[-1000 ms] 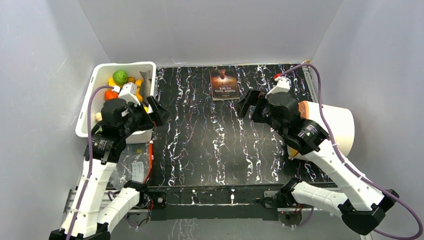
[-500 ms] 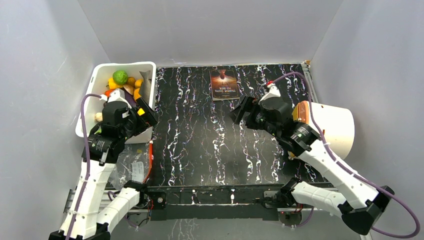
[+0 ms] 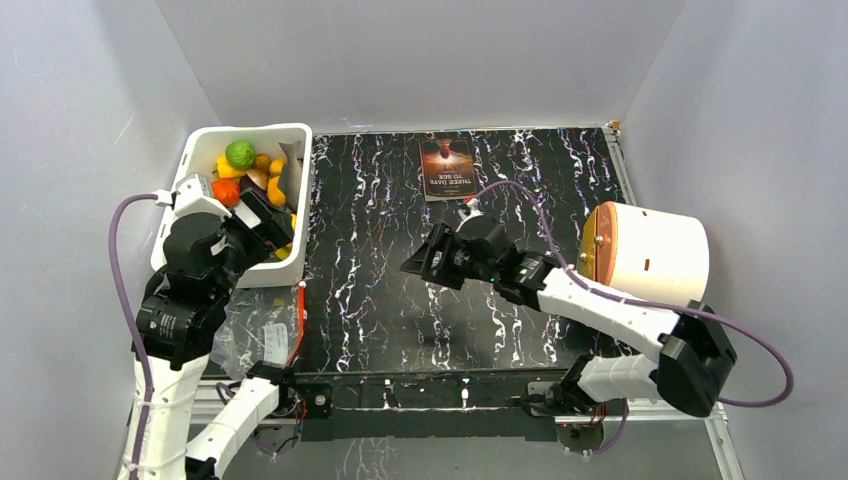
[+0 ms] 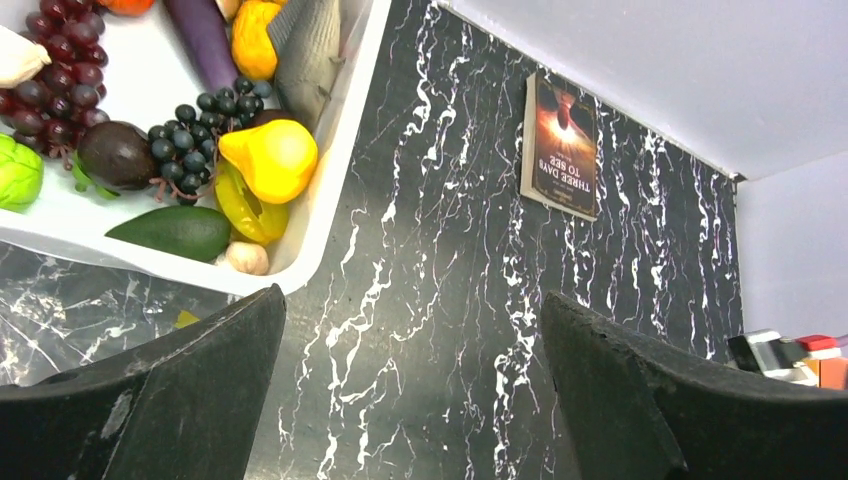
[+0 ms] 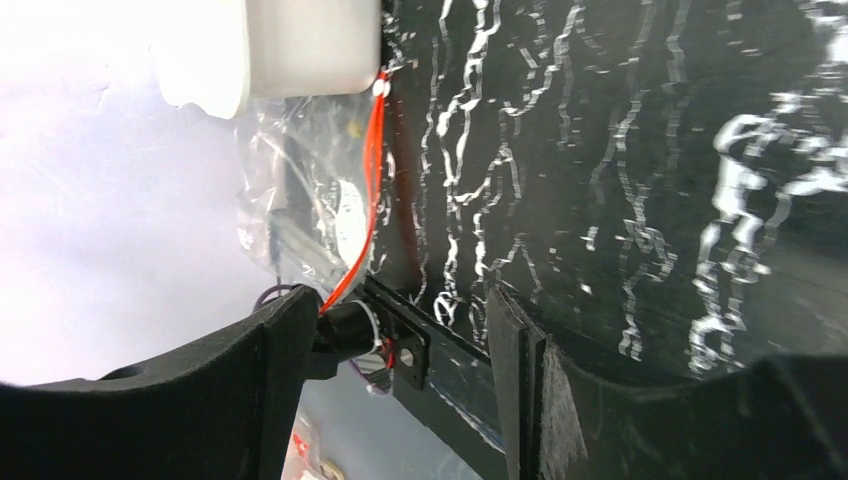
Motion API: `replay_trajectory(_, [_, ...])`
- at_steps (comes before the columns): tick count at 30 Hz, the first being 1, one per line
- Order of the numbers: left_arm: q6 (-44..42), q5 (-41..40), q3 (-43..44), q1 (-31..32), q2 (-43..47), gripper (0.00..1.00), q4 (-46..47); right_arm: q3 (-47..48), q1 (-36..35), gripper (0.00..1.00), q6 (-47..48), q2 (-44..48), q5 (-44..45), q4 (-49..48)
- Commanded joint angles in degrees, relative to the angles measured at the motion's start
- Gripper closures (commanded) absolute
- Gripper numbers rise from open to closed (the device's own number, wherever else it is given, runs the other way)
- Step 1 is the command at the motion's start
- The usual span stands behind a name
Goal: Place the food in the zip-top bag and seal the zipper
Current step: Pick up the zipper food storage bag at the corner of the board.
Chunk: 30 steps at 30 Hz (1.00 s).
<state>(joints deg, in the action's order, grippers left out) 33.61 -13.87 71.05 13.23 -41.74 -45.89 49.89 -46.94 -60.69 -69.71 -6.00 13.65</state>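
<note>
The food, plastic fruit and vegetables (image 3: 240, 158), lies in a white tub (image 3: 196, 143); the left wrist view shows a yellow pear (image 4: 270, 155), dark grapes (image 4: 190, 130) and an avocado (image 4: 170, 232). The clear zip-top bag (image 3: 258, 330) lies flat at the near left, its red zipper (image 3: 299, 322) along the right edge; both show again as the bag (image 5: 300, 190) and the zipper (image 5: 372, 170) in the right wrist view. My left gripper (image 3: 268, 216) hovers open over the tub's near right corner. My right gripper (image 3: 418, 264) is open and empty above mid-table, pointing at the bag.
A book (image 3: 447, 167) lies at the back middle of the black marbled table. A white cylinder with an orange lid (image 3: 650, 255) lies on its side at the right. The table's near edge and a mounting bracket (image 5: 405, 345) show beyond my right fingers.
My right arm has swung left and stretched low toward mid-table, its jaws narrowing somewhat. My left arm has drawn back leftward beside the tub.
</note>
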Motion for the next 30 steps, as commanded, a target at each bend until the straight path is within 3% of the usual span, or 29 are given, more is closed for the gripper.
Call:
replay_trajectory(1, [-2.13, -1.60, 2.54, -0.36, -0.13, 0.02, 0.51, 0.31, -4.88, 0.40, -4.94, -4.73, 0.71, -15.52])
replay_trajectory(8, [-6.89, 6.95, 3.78, -0.40, 0.50, 0.02, 4.41, 7.58, -13.49, 0.42, -6.86, -17.61, 4.25, -20.54])
replay_trajectory(21, [-8.12, 3.99, 10.85, -0.40, 2.56, 0.02, 5.49, 19.64, -22.13, 0.59, -13.00, -43.62, -0.12, -32.56])
replay_trajectory(30, [-8.05, 4.22, 10.74, -0.35, 3.56, 0.02, 5.13, 25.39, -23.38, 0.60, -14.20, -53.17, -2.93, -37.40])
